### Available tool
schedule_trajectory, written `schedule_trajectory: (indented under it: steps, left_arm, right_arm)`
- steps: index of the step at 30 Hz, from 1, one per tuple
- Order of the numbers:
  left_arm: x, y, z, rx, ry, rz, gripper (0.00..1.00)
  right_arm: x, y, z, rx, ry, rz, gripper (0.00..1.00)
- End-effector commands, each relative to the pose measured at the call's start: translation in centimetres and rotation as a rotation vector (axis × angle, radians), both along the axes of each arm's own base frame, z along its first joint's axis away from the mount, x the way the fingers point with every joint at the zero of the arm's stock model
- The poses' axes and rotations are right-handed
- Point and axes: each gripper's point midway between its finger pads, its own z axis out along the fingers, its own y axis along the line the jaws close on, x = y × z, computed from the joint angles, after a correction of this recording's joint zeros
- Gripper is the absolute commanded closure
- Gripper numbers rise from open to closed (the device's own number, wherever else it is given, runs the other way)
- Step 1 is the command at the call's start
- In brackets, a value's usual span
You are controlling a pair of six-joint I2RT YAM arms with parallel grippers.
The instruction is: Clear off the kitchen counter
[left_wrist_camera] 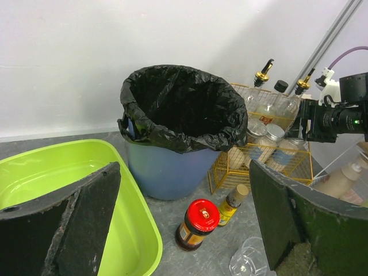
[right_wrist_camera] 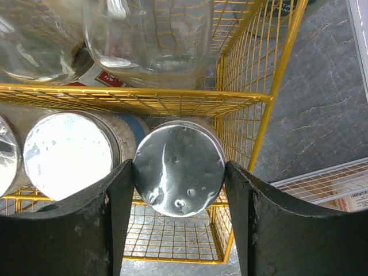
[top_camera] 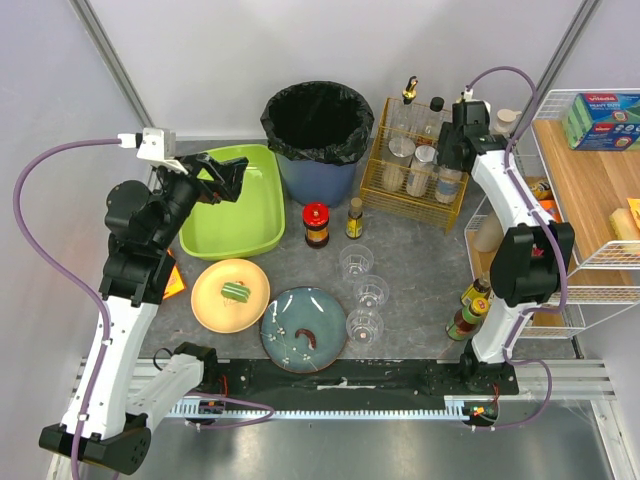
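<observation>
My right pincer (right_wrist_camera: 179, 172) is opening around a silver-lidded jar (right_wrist_camera: 172, 152) standing inside the yellow wire basket (right_wrist_camera: 172, 95) at the far right of the bench (top_camera: 420, 260), so I judge this jar is being stowed. My left pincer (top_camera: 226, 176) hangs wide and empty over the green tub (top_camera: 235, 225). The bench in front of both arms carries two plates (top_camera: 205, 285), three glasses (top_camera: 357, 263) and a red-capped jar (top_camera: 316, 222); next I would finish parting the right jaws, lift straight up clear of the wires, and pick another item.
</observation>
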Motion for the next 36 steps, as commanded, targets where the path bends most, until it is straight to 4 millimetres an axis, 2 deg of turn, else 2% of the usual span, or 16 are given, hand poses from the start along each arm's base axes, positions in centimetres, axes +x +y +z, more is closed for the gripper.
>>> schedule_trajectory:
  steps: [1, 6, 11, 17, 22, 25, 29, 32, 36]
  left_arm:
    - [-0.3, 0.6, 0.3, 0.026, -0.026, 0.027, 0.02]
    - [-0.2, 0.6, 0.0, 0.029, -0.02, 0.028, 0.02]
    - [-0.2, 0.6, 0.0, 0.029, -0.021, 0.027, 0.02]
    - [-0.2, 0.5, -0.1, 0.03, -0.019, 0.024, 0.02]
    - [-0.3, 0.3, -0.1, 0.025, -0.017, 0.014, 0.02]
    - [-0.5, 0.3, -0.1, 0.022, -0.018, 0.009, 0.02]
    - [-0.6, 0.2, -0.1, 0.015, -0.015, 0.004, 0.02]
    - [-0.8, 0.2, -0.2, 0.012, -0.014, 0.0, 0.02]
    - [-1.1, 0.4, -0.4, 0.013, -0.013, 0.006, 0.02]
  right_arm:
    - [1.1, -0.1, 2.0, 0.019, -0.102, -0.013, 0.28]
    - [0.9, 0.0, 2.2, 0.016, -0.113, -0.007, 0.16]
    - [0.4, -0.2, 3.0, 0.012, -0.119, -0.017, 0.11]
    - [-0.5, -0.2, 7.6, 0.009, -0.209, -0.007, 0.07]
    - [-1.3, -0.1, 11.0, -0.035, -0.273, 0.025, 0.08]
    - [-1.7, 2.5, 12.5, -0.004, -0.306, 0.156, 0.08]
    - [-3.0, 8.1, 13.1, 0.004, -0.323, 0.425, 0.08]
    - [-5.1, 12.8, 12.7, -0.05, -0.338, 0.613, 0.04]
    - [-8.8, 19.3, 12.2, 0.002, -0.376, 0.857, 0.02]
